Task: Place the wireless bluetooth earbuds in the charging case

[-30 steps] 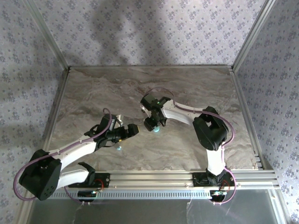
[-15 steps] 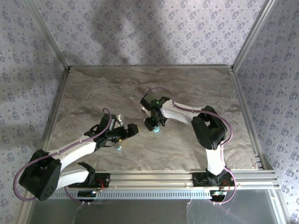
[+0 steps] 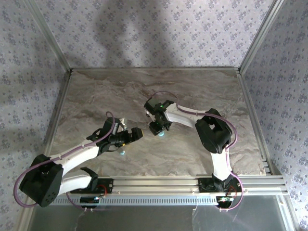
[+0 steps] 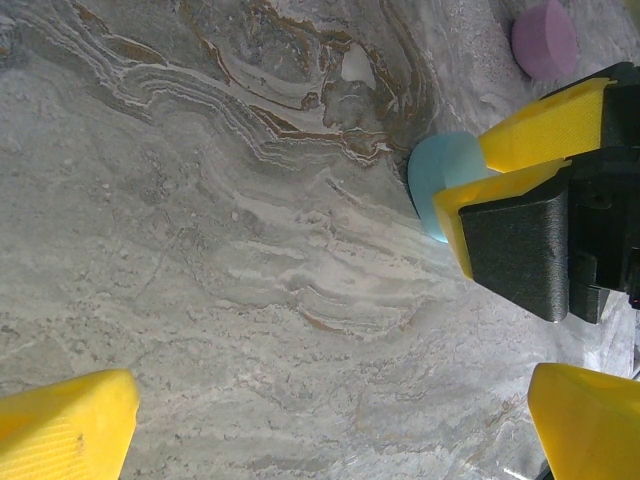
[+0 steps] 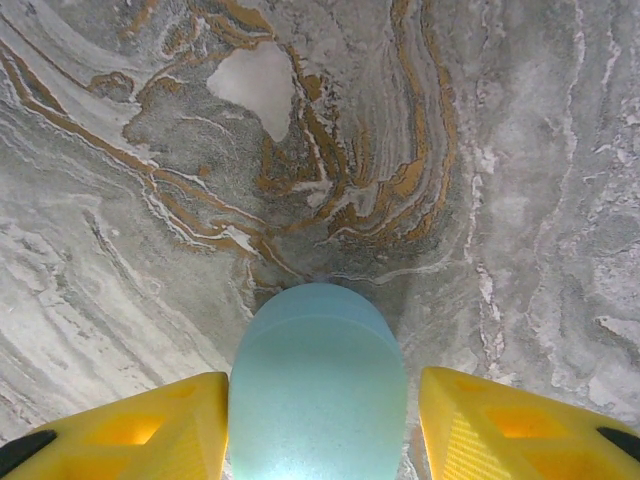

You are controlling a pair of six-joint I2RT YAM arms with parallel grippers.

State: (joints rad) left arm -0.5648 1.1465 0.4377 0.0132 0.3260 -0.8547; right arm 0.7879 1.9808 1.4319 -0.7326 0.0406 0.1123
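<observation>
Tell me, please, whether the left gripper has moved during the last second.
No; the left gripper stays put above the middle of the table.

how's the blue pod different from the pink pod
The blue pod is pale blue, the pink pod mauve-pink. The blue pod sits between the yellow fingers of the right gripper; the pink pod lies free beyond them. Both are rounded, matte, and on the marble table.

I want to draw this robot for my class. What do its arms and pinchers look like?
The left arm and right arm are smooth white tubes joined by chunky black blocks. A thin purple cable loops along each one. The left gripper and right gripper have black bodies and bright yellow, wedge-shaped fingers. Both arms are bolted to a silver metal rail.
</observation>
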